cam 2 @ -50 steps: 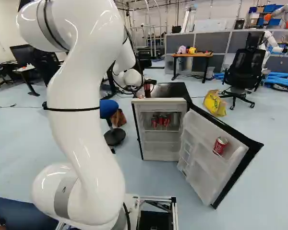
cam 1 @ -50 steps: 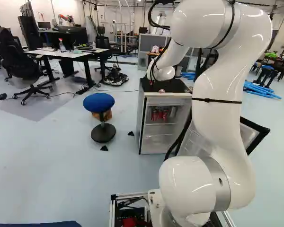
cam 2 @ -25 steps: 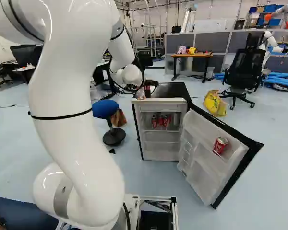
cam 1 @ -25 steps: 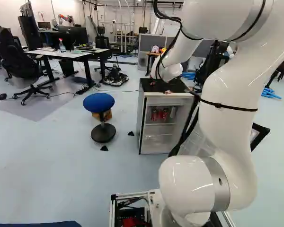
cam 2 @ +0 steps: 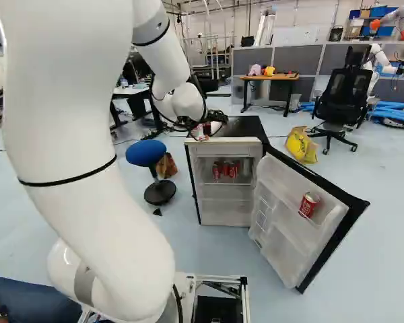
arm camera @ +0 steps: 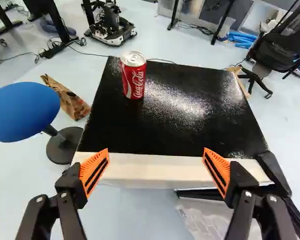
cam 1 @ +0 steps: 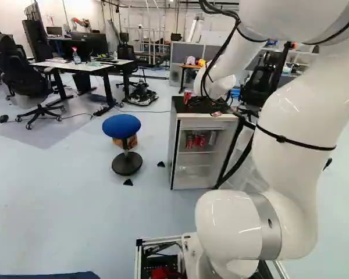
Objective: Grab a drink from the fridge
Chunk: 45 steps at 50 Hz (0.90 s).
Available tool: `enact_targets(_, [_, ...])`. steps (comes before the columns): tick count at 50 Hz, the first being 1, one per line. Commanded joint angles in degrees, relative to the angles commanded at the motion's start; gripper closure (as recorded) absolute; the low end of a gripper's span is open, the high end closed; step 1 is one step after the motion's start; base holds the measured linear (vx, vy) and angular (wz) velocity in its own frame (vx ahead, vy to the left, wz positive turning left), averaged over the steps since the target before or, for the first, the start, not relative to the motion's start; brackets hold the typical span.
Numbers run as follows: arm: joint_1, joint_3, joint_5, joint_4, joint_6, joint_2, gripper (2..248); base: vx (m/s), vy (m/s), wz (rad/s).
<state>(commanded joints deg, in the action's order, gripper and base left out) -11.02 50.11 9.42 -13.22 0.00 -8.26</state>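
Left base view: arm [cam 1: 291, 133] hides most of fridge door [cam 2: 283, 232]. Shelf cans [cam 2: 217, 172] overlap, number unclear; one door can [cam 2: 309, 204], one fridge-top can [arm camera: 134, 77]. Gripper [cam 2: 207, 128] open.

The fridge [arm camera: 165, 120] has a black, glossy top with a grainy glare and a smooth, pale front edge. Far left on it, the can [arm camera: 133, 82] is shiny metal. The door [cam 2: 288, 232], at right, is lined in smooth, whitish plastic. Left, the stool [arm camera: 22, 111] wears matt blue cloth; the bag [arm camera: 72, 102] beside it is creased brown paper. The arm [cam 2: 87, 128] is smooth and glossy.
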Motion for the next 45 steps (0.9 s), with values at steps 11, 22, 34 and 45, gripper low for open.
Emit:
enact_targets(11, [-2.0, -1.58, -2.83, -2.81, 0.0, 2.88, 3, 0.0, 0.0, 0.0])
enact_targets(22, [-4.12, -2.75, -5.66, -5.59, 0.0, 5.46, 3, 0.0, 0.0, 0.0])
enact_targets(34, [-6.54, -3.36, -8.75, -7.8, 0.0, 7.7, 3, 0.0, 0.0, 0.0])
enact_targets(45, [-8.8, -3.54, -11.85, -8.85, 0.0, 8.56, 3, 0.0, 0.0, 0.0])
